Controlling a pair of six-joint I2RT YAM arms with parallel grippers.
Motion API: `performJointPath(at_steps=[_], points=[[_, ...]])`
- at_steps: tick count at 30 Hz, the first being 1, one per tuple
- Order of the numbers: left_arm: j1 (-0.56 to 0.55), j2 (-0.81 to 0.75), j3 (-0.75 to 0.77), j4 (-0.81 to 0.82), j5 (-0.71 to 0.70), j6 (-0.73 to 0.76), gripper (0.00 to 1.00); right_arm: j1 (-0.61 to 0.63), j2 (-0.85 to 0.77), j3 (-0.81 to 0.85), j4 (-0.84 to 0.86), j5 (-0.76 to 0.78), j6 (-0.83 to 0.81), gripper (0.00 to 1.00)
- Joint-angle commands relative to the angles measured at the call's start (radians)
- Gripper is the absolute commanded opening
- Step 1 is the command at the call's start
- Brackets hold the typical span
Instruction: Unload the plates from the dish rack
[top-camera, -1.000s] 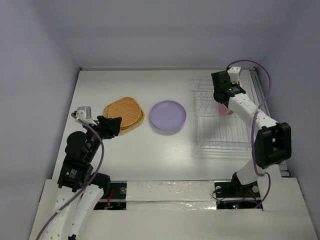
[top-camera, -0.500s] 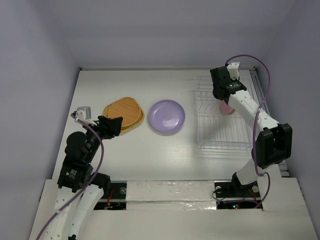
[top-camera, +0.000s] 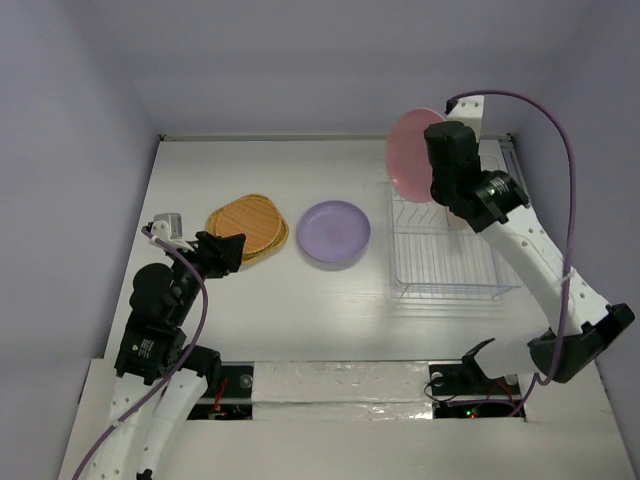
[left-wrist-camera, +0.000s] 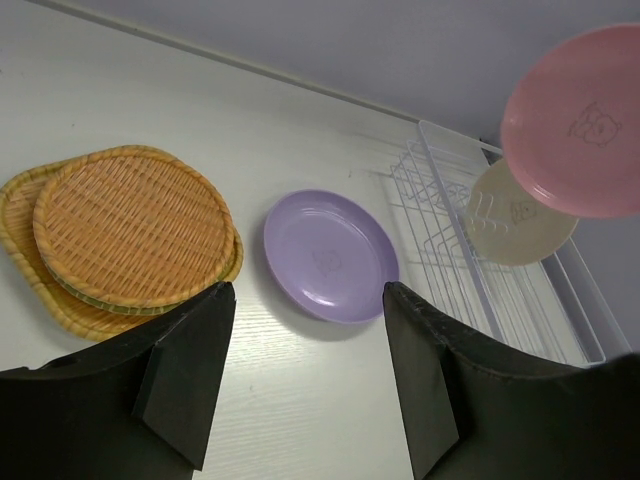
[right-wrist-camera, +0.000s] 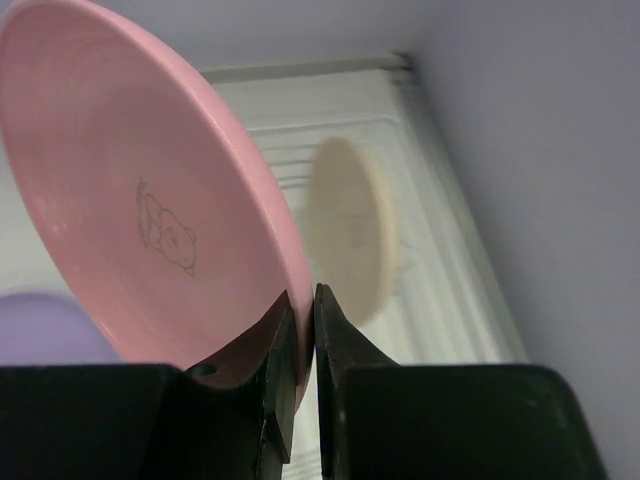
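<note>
Right gripper clamped on pink plate rim, plate held over dish rack, cream plate upright in rack, left gripper wide, empty, near orange plates.

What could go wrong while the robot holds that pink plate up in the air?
1. The right gripper pinches the pink plate only at its rim, so the plate might slip or swing and fall.
2. It hangs close above the dish rack, where a cream plate stands upright; a drop could hit it.
3. The lavender plate lies on the table beside the rack, so a careless set-down might clip it.
</note>
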Motion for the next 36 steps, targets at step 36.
performJointPath(at_steps=[36], points=[[0.007,0.007,-0.006,0.046,-0.001,0.002,0.58,0.078,0.299,-0.372,0.525,-0.677,0.304,0.08]])
